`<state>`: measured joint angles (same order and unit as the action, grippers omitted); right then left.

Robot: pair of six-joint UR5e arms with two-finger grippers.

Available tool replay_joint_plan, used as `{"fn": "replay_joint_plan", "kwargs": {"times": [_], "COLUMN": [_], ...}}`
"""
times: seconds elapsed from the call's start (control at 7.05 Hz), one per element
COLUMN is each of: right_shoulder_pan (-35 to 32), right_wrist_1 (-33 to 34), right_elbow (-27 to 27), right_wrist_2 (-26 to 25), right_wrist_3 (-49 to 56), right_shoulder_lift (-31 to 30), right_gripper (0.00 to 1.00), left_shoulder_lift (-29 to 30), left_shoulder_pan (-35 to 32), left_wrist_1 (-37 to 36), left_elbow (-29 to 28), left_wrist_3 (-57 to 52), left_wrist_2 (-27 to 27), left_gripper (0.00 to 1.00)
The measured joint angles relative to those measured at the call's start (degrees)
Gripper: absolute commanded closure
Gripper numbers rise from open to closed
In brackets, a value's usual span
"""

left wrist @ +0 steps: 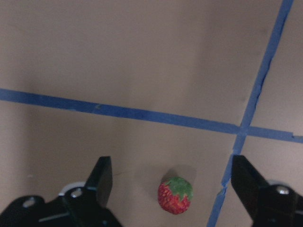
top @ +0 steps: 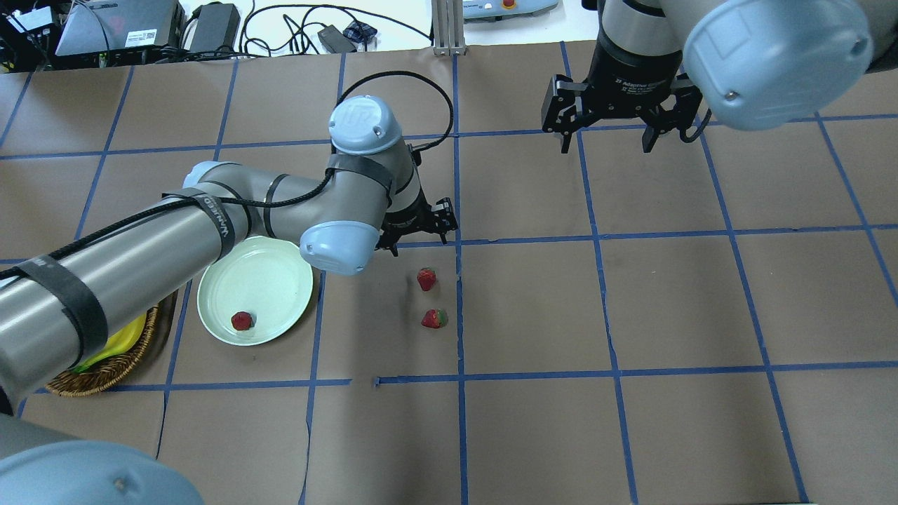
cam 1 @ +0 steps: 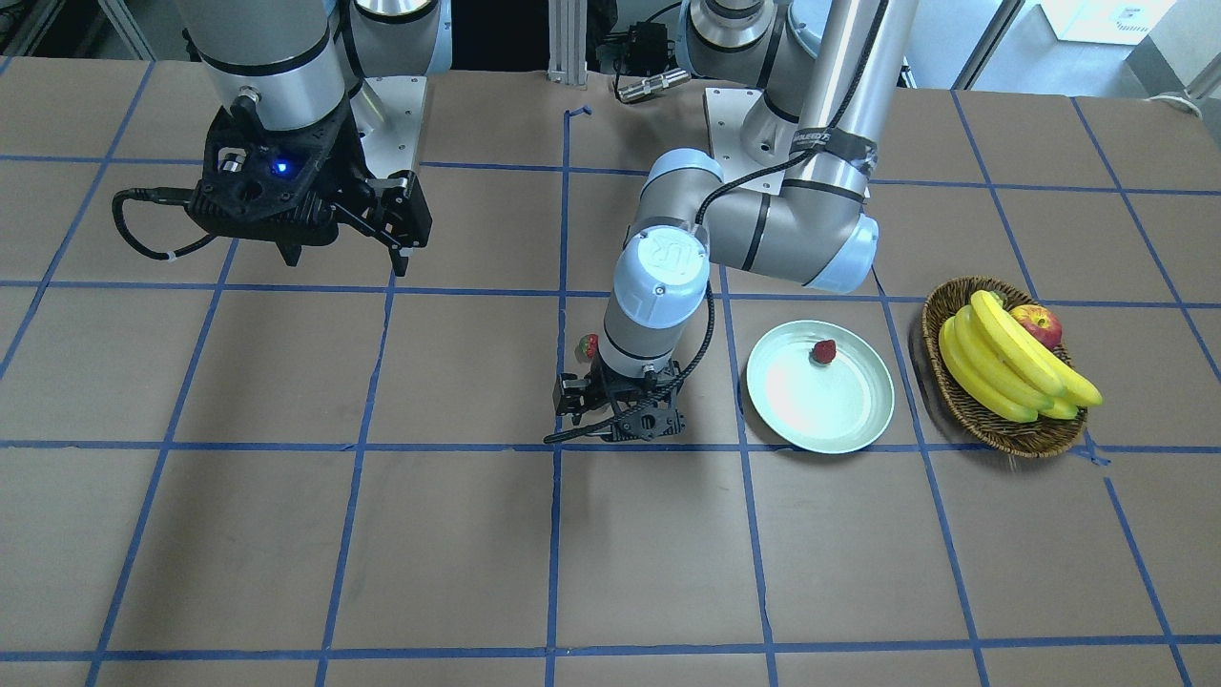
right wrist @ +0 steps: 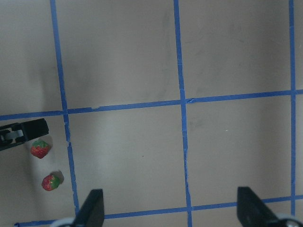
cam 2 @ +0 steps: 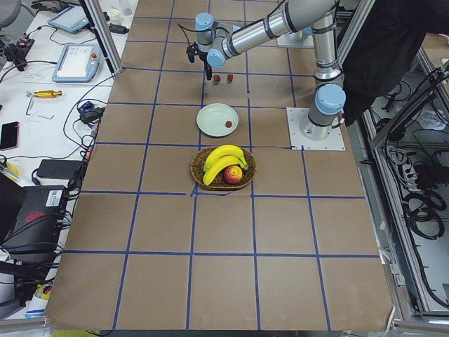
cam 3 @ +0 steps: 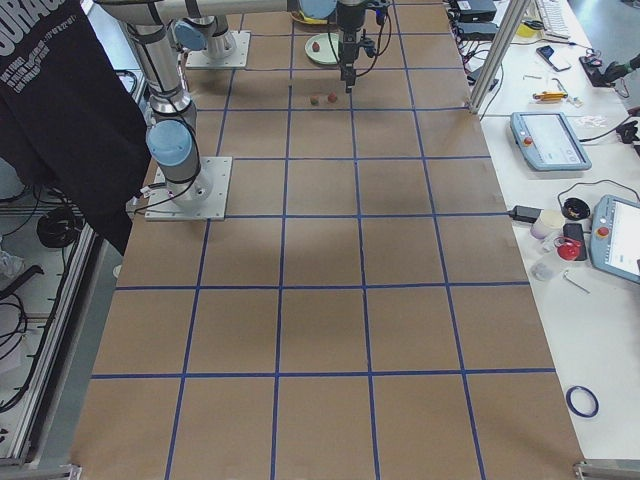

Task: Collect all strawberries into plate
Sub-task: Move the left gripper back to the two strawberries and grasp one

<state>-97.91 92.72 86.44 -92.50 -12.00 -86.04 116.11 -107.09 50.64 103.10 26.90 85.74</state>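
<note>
In the overhead view the plate (top: 270, 277) is lying at the left, and one strawberry (top: 241, 320) is resting inside it, near the rim at 7 o'clock. The left gripper (top: 417, 238) is hovering low, with fingers spread wide and holding nothing. The nearer strawberry (top: 426, 278) is lying on the table (top: 533, 308) just at 6 o'clock from it, and the second strawberry (top: 434, 318) is lying further that way, apart. I judge the gripper is lining up on the nearer one. It should be shifting toward 6 o'clock until the berry is sitting between the fingers, then descending and closing gently, because the fruit may roll. The right gripper (top: 607, 146) is hanging wide and empty at 2 o'clock, well apart.
</note>
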Motion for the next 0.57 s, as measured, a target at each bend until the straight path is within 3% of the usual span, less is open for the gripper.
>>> {"fn": "replay_joint_plan", "kwargs": {"times": [0.14,0.28,0.43,0.57], "right_shoulder_pan": [0.00,0.00,0.00,0.00], "right_wrist_1": [0.00,0.00,0.00,0.00], "right_elbow": [0.01,-0.04,-0.14,-0.24], "right_wrist_2": [0.02,0.01,0.00,0.01], "right_wrist_3": [0.00,0.02,0.04,0.05], "right_shoulder_lift": [0.00,0.00,0.00,0.00], "right_gripper": [0.00,0.00,0.00,0.00], "left_shoulder_lift": [1.04,1.57,1.85,1.93], "left_shoulder_pan": [-1.26,-2.03,-2.39,-2.58], "left_wrist_1": [0.04,0.26,0.39,0.45], "left_elbow": [0.27,0.88,1.32,1.47], "left_wrist_3": [0.09,0.05,0.04,0.04], "left_wrist_2": [1.37,2.36,2.78,2.92], "left_gripper": [0.13,0.22,0.51,0.69]}}
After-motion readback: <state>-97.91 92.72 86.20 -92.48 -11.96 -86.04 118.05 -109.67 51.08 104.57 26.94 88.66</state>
